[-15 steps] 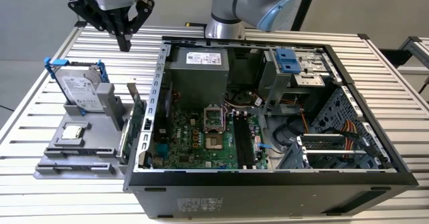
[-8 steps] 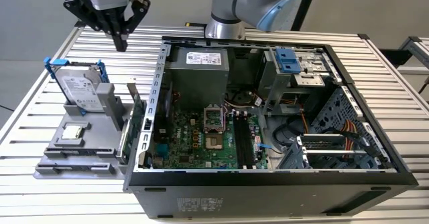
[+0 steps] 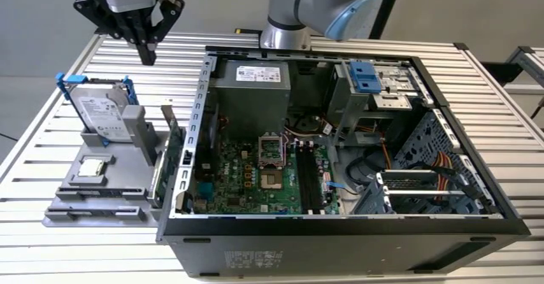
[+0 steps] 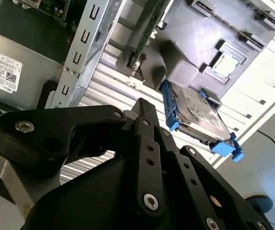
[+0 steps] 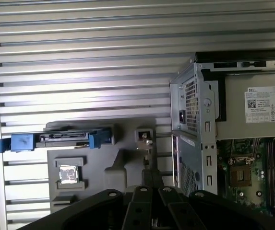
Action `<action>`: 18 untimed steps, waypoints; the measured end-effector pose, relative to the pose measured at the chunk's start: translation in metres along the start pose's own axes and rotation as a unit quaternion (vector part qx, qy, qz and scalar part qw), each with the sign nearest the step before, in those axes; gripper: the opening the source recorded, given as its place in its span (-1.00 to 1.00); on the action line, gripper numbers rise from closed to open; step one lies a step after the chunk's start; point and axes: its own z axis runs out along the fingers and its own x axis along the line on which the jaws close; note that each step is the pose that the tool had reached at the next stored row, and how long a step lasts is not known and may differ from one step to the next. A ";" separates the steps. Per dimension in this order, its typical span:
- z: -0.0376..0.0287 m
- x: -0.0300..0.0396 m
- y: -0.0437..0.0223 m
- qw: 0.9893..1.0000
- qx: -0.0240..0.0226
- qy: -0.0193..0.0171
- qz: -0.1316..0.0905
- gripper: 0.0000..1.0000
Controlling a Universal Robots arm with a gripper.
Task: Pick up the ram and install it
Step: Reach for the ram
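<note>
The ram (image 3: pixel 175 144) appears to be the dark, narrow board standing on edge in one of the two low slots along the front edge of the grey holder (image 3: pixel 102 191), though I cannot tell it from its neighbour with certainty. Along the side nearest the open computer case stands the expansion card (image 3: pixel 165 115) with its metal bracket, also on edge. Further out on the holder a hard drive (image 3: pixel 102 112) in a blue frame stands upright. The gripper (image 3: pixel 148 56) hangs high over the slatted table (image 3: pixel 51 106), beyond the hard drive on the exterior view's left and well apart from the ram. Its fingers are pressed together and carry nothing. The main risk, as I judge it, is the crowding around the ram. With the other slot alongside and the card near one end, a finger coming down slightly off line could strike the bracket or the holder, or close on the wrong board. Fingers that come down still pressed together would jab the board's top edge rather than straddle it. A thin board pinched by its edge may also tilt or slip in the grip — and a tilted stick would not seat. The empty memory slots (image 3: pixel 307 179) lie close beside the processor socket (image 3: pixel 270 149) inside the case, so a misaligned push there could bend the board or land on neighbouring parts.
</note>
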 end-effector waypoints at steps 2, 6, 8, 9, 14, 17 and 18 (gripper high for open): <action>0.0000 0.0021 -0.0001 1.000 0.000 0.000 0.000 -1.00; -0.0001 0.0059 -0.0004 1.000 0.000 0.000 0.000 -1.00; -0.0002 0.0079 -0.0005 1.000 0.000 0.000 0.000 -1.00; -0.0002 0.0089 -0.0006 1.000 0.000 0.000 0.000 -1.00; -0.0003 0.0144 -0.0010 1.000 0.000 0.000 0.000 -1.00; -0.0004 0.0172 -0.0012 1.000 0.000 0.000 0.000 -1.00; -0.0004 0.0182 -0.0013 1.000 0.000 0.000 0.000 -1.00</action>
